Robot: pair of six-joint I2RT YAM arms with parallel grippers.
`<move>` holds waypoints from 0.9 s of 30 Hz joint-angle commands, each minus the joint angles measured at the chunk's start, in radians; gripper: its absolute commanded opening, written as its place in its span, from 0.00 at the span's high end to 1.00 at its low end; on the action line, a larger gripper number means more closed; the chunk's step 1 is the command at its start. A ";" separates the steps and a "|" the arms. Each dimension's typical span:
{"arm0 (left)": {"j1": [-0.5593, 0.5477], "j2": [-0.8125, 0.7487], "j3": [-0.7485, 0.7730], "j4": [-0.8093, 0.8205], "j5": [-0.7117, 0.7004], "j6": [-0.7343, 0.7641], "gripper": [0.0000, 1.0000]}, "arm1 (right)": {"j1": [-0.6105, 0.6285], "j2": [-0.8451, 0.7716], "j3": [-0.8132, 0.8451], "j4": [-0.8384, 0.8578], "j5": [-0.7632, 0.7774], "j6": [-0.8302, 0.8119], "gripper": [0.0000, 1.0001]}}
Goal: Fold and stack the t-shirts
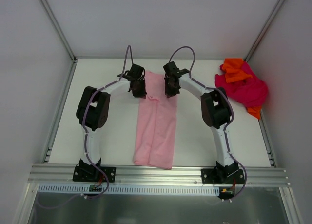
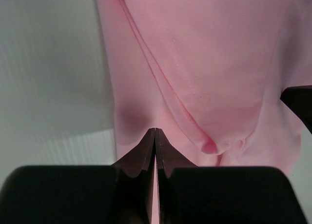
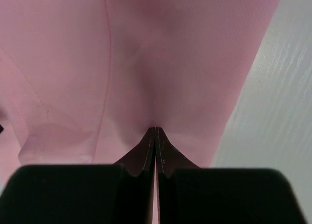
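Observation:
The light pink t-shirt [image 1: 156, 131] lies as a long narrow strip down the middle of the white table [image 1: 114, 141]. My left gripper [image 1: 139, 91] is at the strip's left edge, about a quarter of the way along from the far end. My right gripper [image 1: 170, 90] is near its right edge, about as far along. In the left wrist view the left gripper [image 2: 155, 132] is shut, with pink cloth [image 2: 204, 63] lying smooth at its tips. In the right wrist view the right gripper [image 3: 155, 130] is shut on the pink cloth [image 3: 146, 53] in the same way. A magenta-red t-shirt [image 1: 247, 91] and a bright orange t-shirt [image 1: 235, 71] lie crumpled together at the back right.
White walls with metal corner posts [image 1: 56, 24] enclose the table on three sides. An aluminium rail [image 1: 156, 174] carrying both arm bases runs along the near edge. The crumpled heap lies against the right wall.

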 commanded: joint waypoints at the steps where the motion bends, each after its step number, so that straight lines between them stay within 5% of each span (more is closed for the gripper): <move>1: 0.012 0.025 0.058 -0.001 0.033 -0.014 1.00 | -0.006 0.015 0.032 -0.033 0.010 -0.002 0.99; 27: 0.076 0.303 0.428 -0.136 0.065 -0.009 1.00 | -0.076 0.256 0.395 -0.108 -0.022 -0.048 0.94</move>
